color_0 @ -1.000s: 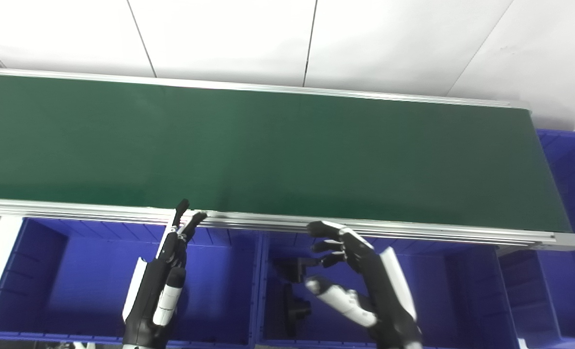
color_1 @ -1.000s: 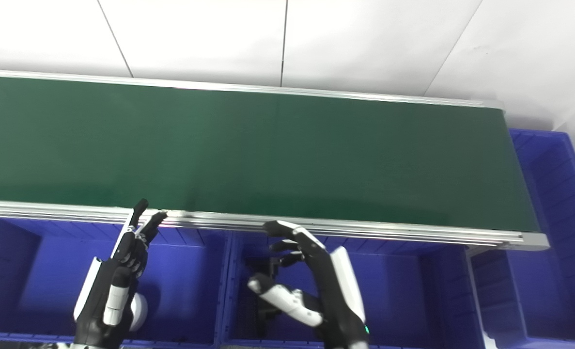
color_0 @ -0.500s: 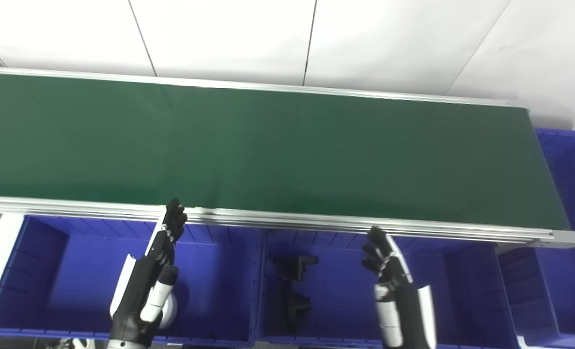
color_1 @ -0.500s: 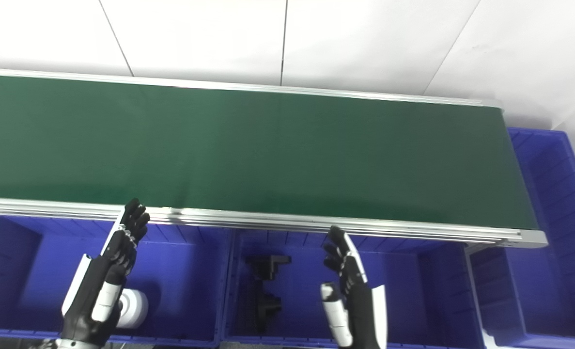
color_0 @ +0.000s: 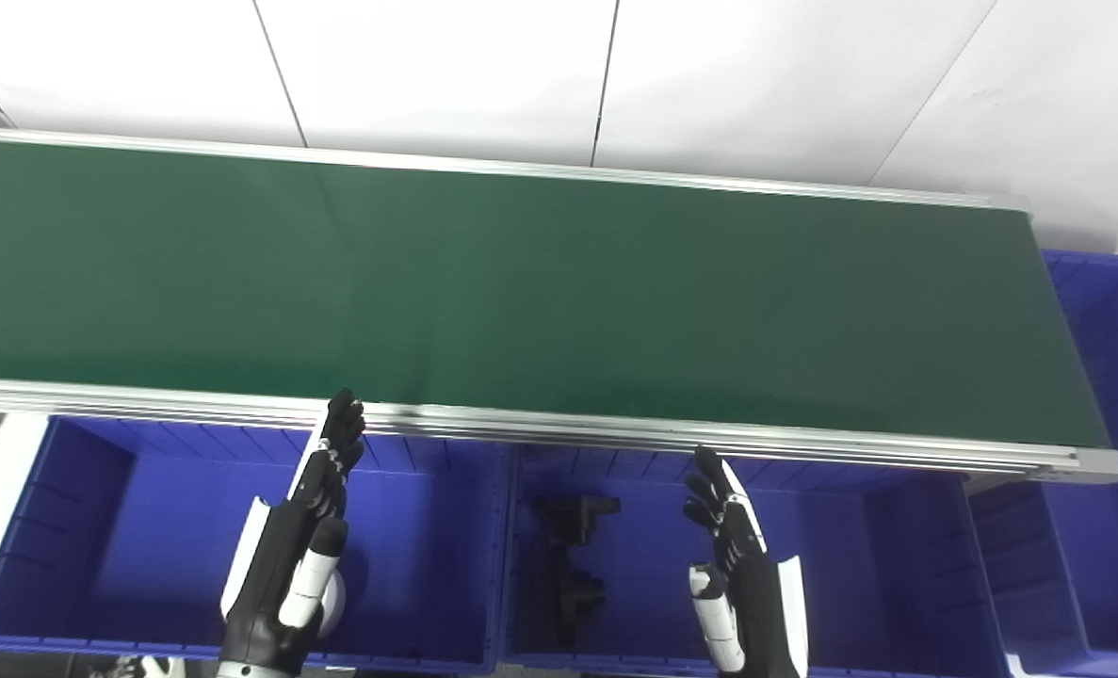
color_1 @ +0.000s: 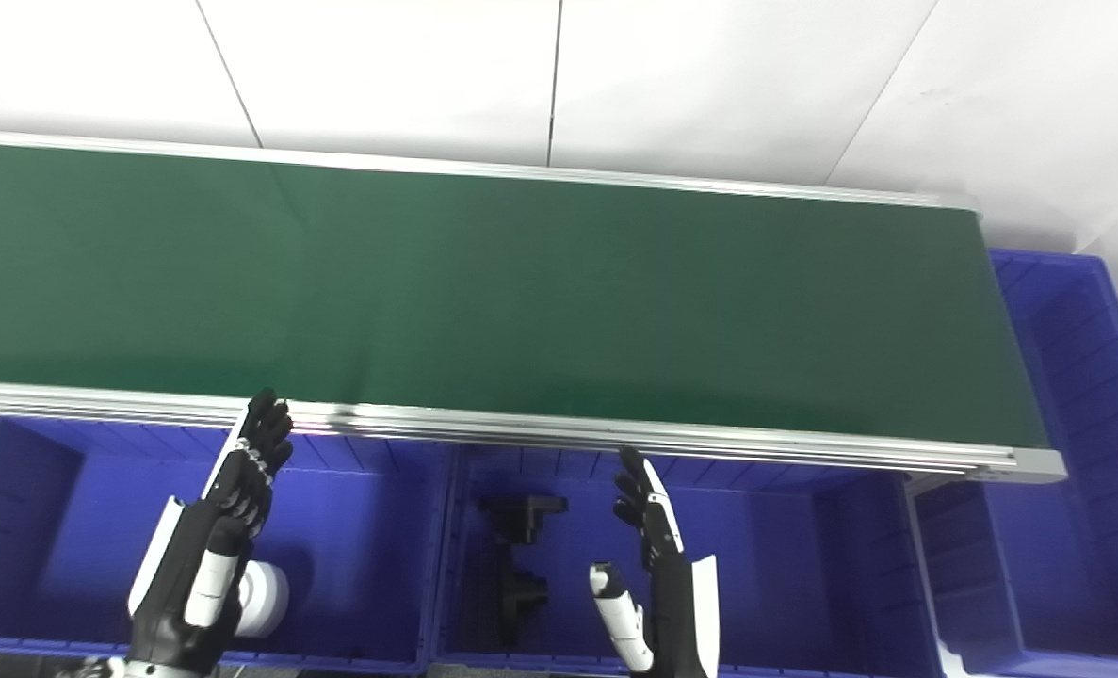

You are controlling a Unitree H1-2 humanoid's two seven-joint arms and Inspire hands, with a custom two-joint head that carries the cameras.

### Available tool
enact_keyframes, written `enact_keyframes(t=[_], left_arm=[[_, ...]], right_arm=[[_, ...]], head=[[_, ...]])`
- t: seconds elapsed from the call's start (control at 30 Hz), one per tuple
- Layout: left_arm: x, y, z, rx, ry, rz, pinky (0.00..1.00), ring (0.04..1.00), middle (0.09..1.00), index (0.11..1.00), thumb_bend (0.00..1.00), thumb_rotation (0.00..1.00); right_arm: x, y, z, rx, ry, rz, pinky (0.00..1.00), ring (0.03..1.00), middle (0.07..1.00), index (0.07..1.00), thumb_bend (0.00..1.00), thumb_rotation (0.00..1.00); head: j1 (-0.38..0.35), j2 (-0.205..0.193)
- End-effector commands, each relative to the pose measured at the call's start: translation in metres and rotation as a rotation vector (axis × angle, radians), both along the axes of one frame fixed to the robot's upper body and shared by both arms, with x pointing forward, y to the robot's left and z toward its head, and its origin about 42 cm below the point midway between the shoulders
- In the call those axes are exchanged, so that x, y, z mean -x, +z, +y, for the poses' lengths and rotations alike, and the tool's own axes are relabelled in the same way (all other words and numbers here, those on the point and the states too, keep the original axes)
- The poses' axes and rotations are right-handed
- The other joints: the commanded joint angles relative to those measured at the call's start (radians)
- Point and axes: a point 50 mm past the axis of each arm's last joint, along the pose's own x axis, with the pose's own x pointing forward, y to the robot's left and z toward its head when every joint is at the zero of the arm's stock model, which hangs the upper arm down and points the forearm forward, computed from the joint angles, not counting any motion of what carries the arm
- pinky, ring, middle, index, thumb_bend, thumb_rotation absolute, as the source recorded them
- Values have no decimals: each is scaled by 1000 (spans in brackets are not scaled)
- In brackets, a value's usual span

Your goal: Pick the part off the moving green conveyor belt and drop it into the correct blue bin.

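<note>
White wall panels stand behind the belt (color_0: 559,292), which runs bare across the left eye view; no part rides on it that I can see. Below its near rail sit my bins: the left bin (color_0: 69,527) holds a white round part (color_0: 337,603) half hidden behind my left hand (color_0: 299,556), and the middle bin (color_0: 860,565) holds two black parts (color_0: 573,556). My left hand is raised with fingers straight and close together, holding nothing, its tips at the rail. My right hand (color_0: 742,584) is raised over the middle bin, fingers loosely apart, empty. From the right eye view the belt (color_1: 521,292) is equally bare; the white part (color_1: 262,593) shows more clearly as a short cylinder, and the black parts (color_1: 521,556) look blocky and angular. Both hands, left (color_1: 210,556) and right (color_1: 657,584), hold nothing there too. I judge such pieces rigid, light and smooth plastic; I would take a black one across its flat sides, and the cylinder around its curved wall, firmly enough against slipping.
</note>
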Motion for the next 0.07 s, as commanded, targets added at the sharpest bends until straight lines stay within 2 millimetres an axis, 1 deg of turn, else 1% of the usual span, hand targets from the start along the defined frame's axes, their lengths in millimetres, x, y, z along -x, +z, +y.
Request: enact_keyframes(t=[0.0, 0.03], left_arm=[[2, 6, -2, 6, -6, -43, 1000, 1000, 1000, 1000, 703, 949], [3, 6, -2, 3, -7, -46, 1000, 1000, 1000, 1000, 714, 955]], right_arm=[[-7, 14, 50, -148, 28, -58, 897, 937, 968, 943, 804, 1000], [-6, 13, 50, -148, 34, -54, 916, 950, 980, 953, 809, 1000]], head=[[4, -4], [4, -4]])
